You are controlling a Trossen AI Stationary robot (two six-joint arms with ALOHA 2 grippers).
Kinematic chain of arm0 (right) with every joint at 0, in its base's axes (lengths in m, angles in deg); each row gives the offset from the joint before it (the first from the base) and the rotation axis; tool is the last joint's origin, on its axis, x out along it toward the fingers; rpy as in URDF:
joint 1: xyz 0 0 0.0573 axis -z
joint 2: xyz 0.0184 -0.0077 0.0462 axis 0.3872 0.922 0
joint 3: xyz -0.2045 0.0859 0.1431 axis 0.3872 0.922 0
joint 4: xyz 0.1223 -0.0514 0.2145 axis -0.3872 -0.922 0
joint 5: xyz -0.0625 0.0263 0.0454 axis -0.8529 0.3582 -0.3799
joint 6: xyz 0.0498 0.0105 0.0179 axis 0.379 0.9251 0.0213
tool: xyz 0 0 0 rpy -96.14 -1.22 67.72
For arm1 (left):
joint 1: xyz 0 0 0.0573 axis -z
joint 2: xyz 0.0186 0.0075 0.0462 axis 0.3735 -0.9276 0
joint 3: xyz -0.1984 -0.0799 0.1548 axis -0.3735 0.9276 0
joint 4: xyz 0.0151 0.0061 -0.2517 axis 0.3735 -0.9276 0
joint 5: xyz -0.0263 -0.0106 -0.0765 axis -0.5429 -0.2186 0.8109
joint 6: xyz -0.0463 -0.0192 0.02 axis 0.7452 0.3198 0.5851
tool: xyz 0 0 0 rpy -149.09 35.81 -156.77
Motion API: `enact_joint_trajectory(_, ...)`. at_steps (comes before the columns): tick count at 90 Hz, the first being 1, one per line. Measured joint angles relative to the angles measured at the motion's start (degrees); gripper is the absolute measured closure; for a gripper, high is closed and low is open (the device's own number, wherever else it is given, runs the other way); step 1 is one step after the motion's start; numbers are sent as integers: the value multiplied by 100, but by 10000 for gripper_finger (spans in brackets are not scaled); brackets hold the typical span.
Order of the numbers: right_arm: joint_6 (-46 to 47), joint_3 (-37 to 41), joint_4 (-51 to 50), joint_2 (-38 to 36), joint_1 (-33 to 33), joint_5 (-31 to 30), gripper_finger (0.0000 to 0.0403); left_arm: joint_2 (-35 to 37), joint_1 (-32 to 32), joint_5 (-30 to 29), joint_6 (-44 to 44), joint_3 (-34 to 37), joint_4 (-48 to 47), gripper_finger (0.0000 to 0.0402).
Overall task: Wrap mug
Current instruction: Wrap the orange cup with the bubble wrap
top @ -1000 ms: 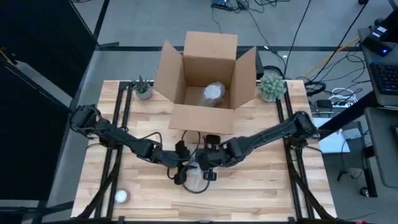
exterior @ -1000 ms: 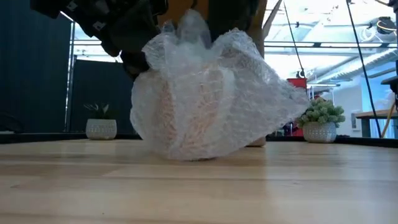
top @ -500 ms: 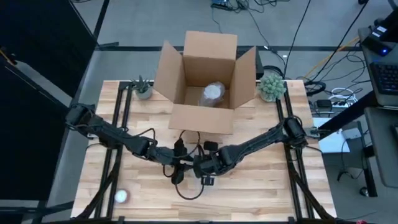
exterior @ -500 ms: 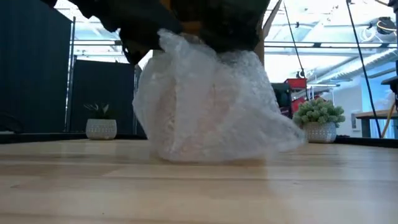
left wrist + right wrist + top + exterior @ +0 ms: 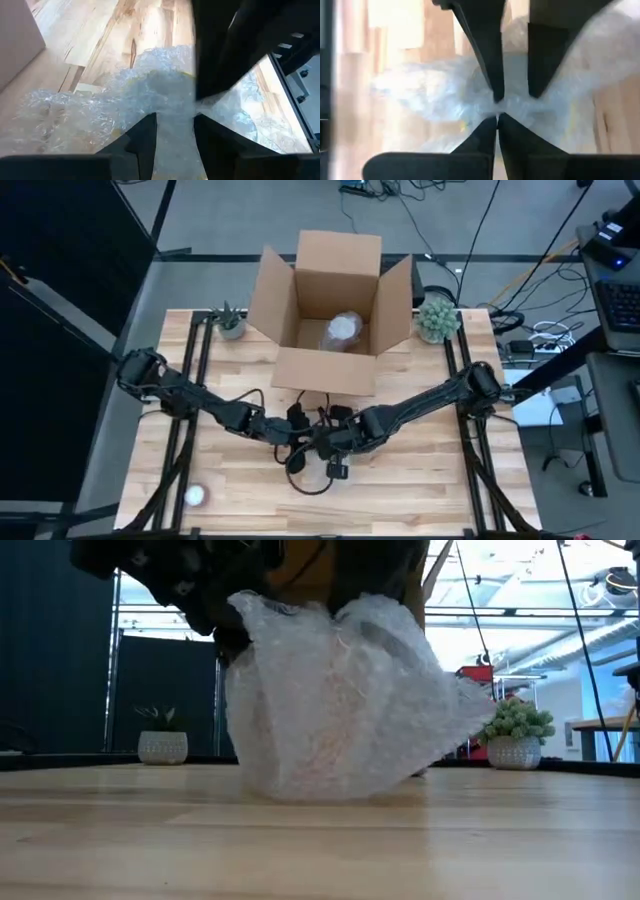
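From above, the left gripper (image 5: 300,442) and right gripper (image 5: 335,442) meet over the bubble-wrapped mug (image 5: 312,465), at six o'clock from the cardboard box (image 5: 335,310). Low down, the bundle (image 5: 340,700) sits upright. Each wrist view shows fingers over wrap (image 5: 100,110) directly ahead, the right's (image 5: 495,107) tips closed.

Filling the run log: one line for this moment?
stage: wrapping | left end effector: partly open at bubble wrap | right end effector: shut on bubble wrap | mug: covered

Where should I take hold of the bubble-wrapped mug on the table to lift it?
Grip the bunched wrap at the top of the bubble-wrapped mug bundle, coming from above. The film gathers there, where the right gripper pinches it; lower down, the loose skirt would probably slip.
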Motion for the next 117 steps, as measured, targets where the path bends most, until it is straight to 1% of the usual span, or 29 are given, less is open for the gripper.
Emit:
enact_joint_trajectory(7, 353, -2, -392, -214, -9, 6, 394, 4, 3, 19, 6, 7, 10, 282)
enact_joint_trajectory(12, 621, -9, -648, -328, -11, -126, 384, 2, 18, 50, 10, 7, 9, 282)
enact_joint_trajectory(20, 983, -11, -1023, -413, -4, -345, 358, 2, 28, 58, 10, 7, 7, 282)
enact_joint_trajectory(26, 1163, 3, -1064, -409, -25, -577, 333, -1, 28, 66, 11, 7, 0, 282)
enact_joint_trajectory(35, 1371, 215, -487, -406, -81, -992, 294, -1, 28, 83, 17, 11, 12, 282)
enact_joint_trajectory(53, 1717, 864, 931, -309, -70, -991, 228, -3, 26, 160, 22, 13, 58, 282)
enact_joint_trajectory(59, 1801, 1041, 1136, -231, -60, -1000, 211, -3, 26, 162, 19, 13, 69, 282)
enact_joint_trajectory(67, 1839, 1087, 1289, -115, -46, -1073, 193, -7, 28, 201, 17, 19, 92, 282)
enact_joint_trajectory(78, 1815, 1071, 1285, 105, 19, -1123, 182, -9, 31, 225, 11, 15, 105, 282)
enact_joint_trajectory(91, 1830, 1067, 1336, 258, 61, -1132, 184, -9, 39, 229, 11, 17, 125, 282)
enact_joint_trajectory(107, 1759, 1089, 1337, 161, 57, -1083, 199, -9, 39, 228, 22, 15, 158, 282)
enact_joint_trajectory(117, 1508, 1106, 1351, -5, 64, -990, 203, -11, 37, 227, 43, 18, 188, 282)
